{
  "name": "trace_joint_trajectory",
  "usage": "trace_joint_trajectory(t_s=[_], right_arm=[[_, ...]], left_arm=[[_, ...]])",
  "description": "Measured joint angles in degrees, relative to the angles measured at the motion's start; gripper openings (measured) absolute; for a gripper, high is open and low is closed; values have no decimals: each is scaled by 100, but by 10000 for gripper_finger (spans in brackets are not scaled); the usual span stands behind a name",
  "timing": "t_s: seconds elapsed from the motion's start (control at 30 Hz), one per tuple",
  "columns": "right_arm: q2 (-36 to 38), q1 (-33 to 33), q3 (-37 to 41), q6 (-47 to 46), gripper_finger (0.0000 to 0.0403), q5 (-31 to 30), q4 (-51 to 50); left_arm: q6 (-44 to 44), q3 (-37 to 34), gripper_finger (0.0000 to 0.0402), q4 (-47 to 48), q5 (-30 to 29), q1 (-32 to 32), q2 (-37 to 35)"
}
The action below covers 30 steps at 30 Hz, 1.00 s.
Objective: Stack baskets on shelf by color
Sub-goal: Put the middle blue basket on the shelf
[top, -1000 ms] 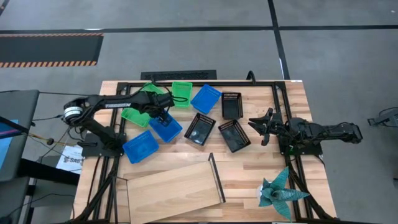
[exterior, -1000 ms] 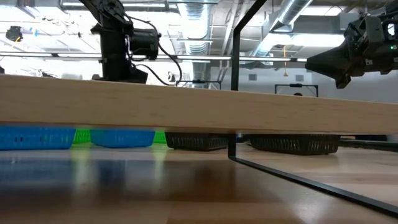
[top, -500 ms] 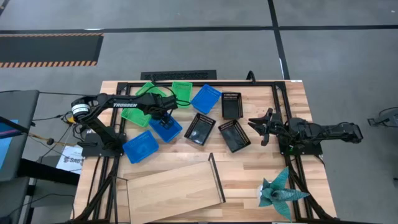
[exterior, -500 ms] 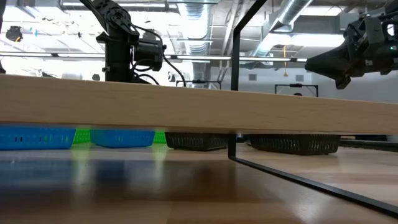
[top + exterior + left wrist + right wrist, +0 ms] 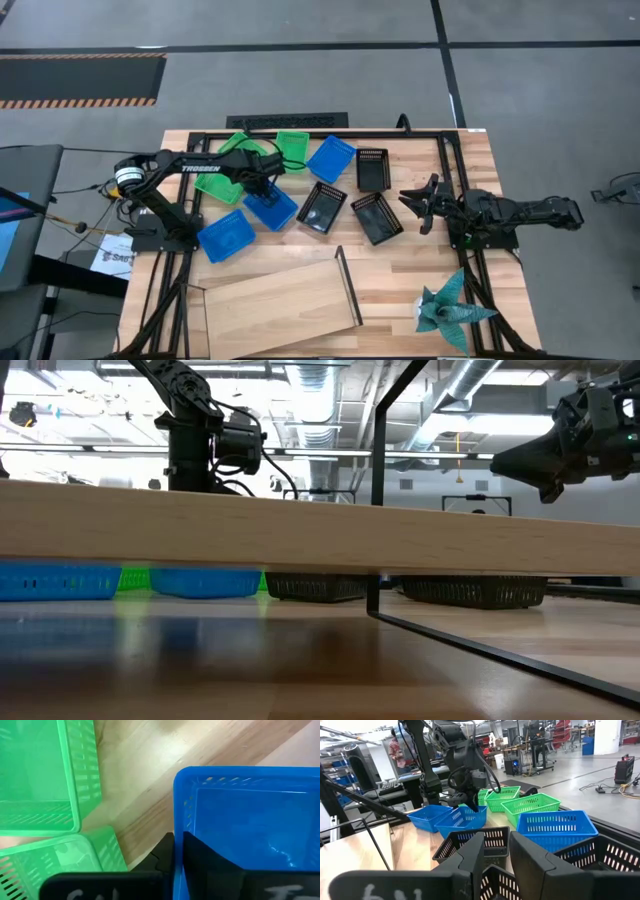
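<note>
Grey floor (image 5: 300, 85) (hazard-striped) — exposed ducts (image 5: 455, 405).

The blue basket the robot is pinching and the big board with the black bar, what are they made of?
The blue basket in the left gripper looks like plastic: bright, smooth, a little shiny, with thin moulded slots in its walls. The shelf board looks like pale unpainted wood with visible grain; its thin black upright is probably metal.

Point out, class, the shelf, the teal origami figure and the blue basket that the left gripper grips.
shelf (image 5: 275, 298), high view, middle of plank.
origami figure (image 5: 447, 306), high view, its body.
blue basket (image 5: 274, 209), high view, its floor.
</note>
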State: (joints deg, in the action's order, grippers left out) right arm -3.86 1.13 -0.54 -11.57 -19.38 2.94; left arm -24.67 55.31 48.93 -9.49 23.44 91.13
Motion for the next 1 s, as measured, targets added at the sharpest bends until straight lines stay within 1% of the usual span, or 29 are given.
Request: trace_joint_trajectory(t_s=[0.13,0.27,0.43,0.67,0.77,0.9,1.0], right_arm=[[0,0,0,-2,118,0,0],[0,0,0,-4,118,2,0],[0,0,0,-65,118,0,0],[0,0,0,-63,118,0,0],[0,0,0,-62,118,1,0],[0,0,0,-61,118,0,0],[0,0,0,-61,118,0,0]], left_arm=[[-2,82,3,97,226,-2,2],[76,389,1,407,258,-4,0],[257,971,0,1277,190,-4,0],[264,1901,0,2470,-145,-51,0],[267,2296,0,2894,-120,-164,-1],[523,2749,0,3148,319,-515,-2],[713,2949,0,3088,721,-984,-9]])
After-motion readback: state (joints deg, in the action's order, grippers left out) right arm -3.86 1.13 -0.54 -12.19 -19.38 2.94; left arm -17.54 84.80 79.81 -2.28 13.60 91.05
